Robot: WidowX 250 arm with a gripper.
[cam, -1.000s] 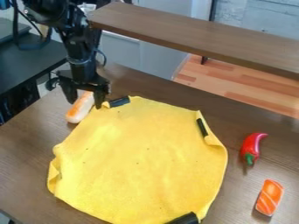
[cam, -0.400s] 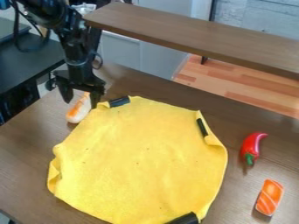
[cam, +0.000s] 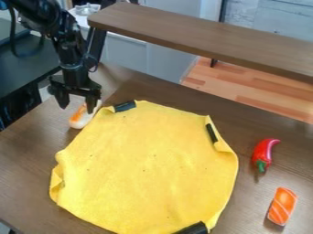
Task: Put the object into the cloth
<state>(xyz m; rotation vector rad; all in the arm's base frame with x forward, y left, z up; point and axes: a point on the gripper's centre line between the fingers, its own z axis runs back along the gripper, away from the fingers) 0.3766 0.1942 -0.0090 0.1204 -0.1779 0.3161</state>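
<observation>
Camera view: end effector (cam: 77, 109) hung with fingers spread, at the orange-and-white elongated toy (cam: 79, 120); gap between them, if any, could not be judged. Toy lay on the tabletop (cam: 27, 157), outside the yellow cloth (cam: 147, 169), whose nearest edge was just beside the end effector. Red pepper (cam: 262, 153) and orange striped piece (cam: 282, 206) sat well apart from it, beyond the cloth.

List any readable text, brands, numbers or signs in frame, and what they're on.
None readable.
Yellow cloth: no lettering, only specks too small to make out.
Red pepper, orange striped block: no lettering.
Arm: no legible marking.
</observation>
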